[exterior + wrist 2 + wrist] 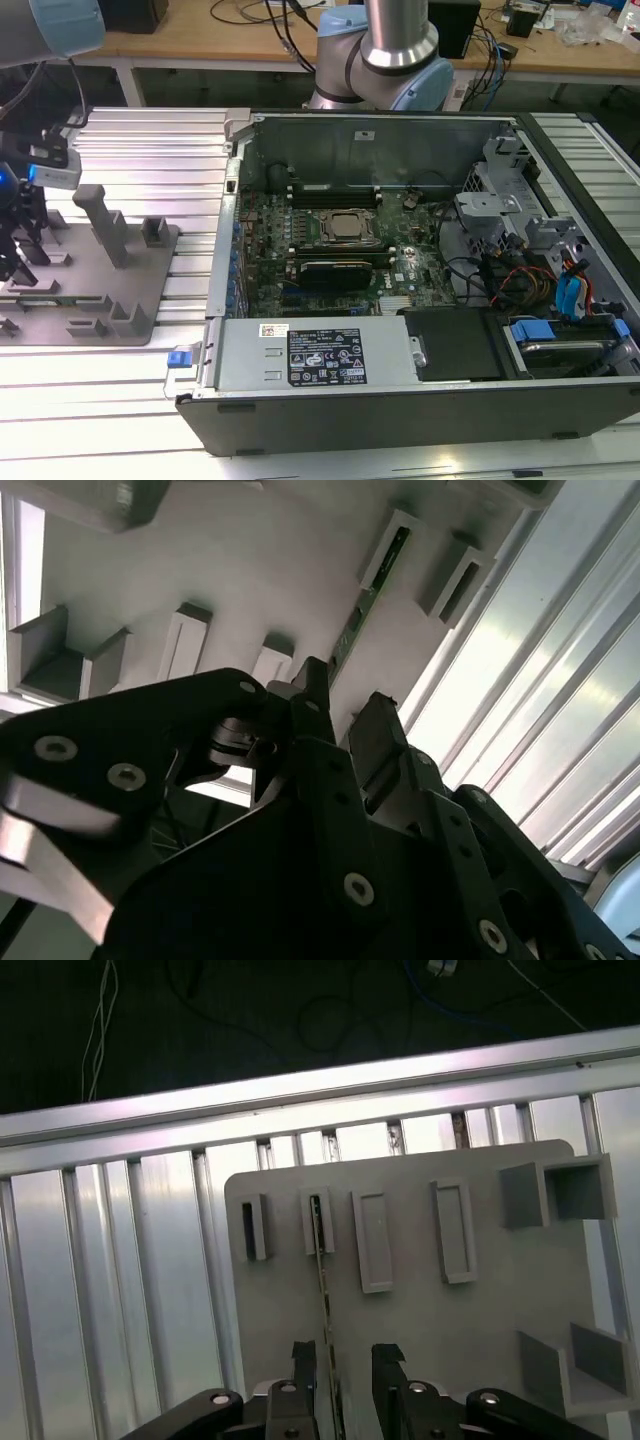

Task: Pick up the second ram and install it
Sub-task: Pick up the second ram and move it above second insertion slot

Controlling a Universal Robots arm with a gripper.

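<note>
Fingers of my gripper [345,1358] stand apart, empty, astride the ram stick [324,1290] on edge in the tray [480,1320]; it's off-centre, so I fear closing tips it.

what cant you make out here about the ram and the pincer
- First wrist view: the second ram stands edge-on in the gray holder, so its label is unseen; its near end runs out of sight at the pincer.
- Second wrist view: the pincer body covers the ram's near end; contact cannot be told.
- Exterior view: the memory slots are too small to tell which are filled.
</note>
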